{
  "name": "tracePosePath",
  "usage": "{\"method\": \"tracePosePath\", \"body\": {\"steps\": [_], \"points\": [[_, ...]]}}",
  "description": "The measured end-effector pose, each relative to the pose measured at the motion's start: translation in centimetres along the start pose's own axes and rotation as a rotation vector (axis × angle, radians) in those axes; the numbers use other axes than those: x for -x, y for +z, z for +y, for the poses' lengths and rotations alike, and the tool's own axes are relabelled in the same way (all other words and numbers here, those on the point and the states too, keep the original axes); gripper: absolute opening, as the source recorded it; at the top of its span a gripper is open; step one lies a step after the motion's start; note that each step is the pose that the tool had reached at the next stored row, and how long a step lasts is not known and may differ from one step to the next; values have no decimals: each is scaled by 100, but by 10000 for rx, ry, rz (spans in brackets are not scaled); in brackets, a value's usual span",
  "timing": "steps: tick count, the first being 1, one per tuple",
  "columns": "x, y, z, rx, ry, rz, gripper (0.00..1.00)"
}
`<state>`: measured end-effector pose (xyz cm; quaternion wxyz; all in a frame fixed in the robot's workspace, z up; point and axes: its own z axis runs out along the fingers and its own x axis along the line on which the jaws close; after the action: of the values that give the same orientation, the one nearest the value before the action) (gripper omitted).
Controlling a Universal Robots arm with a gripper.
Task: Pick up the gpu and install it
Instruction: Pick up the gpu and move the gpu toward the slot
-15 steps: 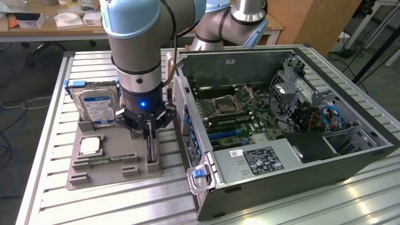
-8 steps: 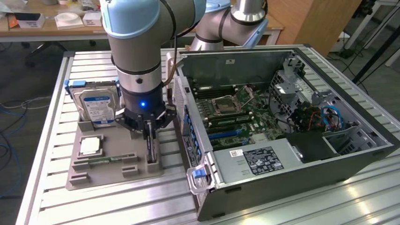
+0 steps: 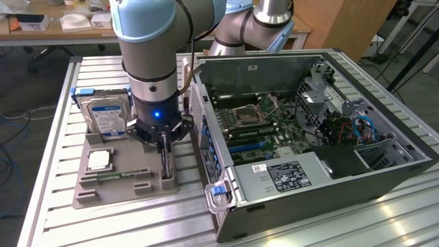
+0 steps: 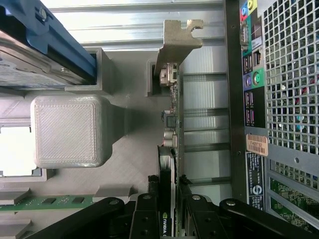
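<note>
The gpu [image 3: 165, 165] stands on its edge in a slot of the grey holder tray [image 3: 89, 198], beside the open computer case [image 3: 288, 180]. In the wrist view the gpu [image 4: 172, 117] is seen edge-on, with its silver end bracket [image 4: 177, 42] at the far end. My gripper [image 3: 162, 144] points straight down over the card. Its black fingers [image 4: 148, 211] sit on both faces of the card, so the gripper [image 4: 170, 201] is shut on it. The card still rests in the holder.
A hard drive [image 3: 106, 116] with a blue-white label stands at the tray's back. A CPU [image 3: 99, 160] and a RAM stick [image 3: 113, 176] lie in the tray. The case's motherboard [image 3: 264, 128] is exposed. The case's rear ports [image 4: 249, 74] are close beside the card.
</note>
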<state>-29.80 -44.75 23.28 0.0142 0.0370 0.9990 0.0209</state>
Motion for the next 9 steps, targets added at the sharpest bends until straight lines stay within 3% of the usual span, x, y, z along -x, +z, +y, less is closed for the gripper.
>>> {"method": "tracePosePath", "body": {"steps": [4, 9], "points": [[1, -12, 2, 9, 0, -10, 26], [3, -106, 5, 0, 1, 0, 26]]}}
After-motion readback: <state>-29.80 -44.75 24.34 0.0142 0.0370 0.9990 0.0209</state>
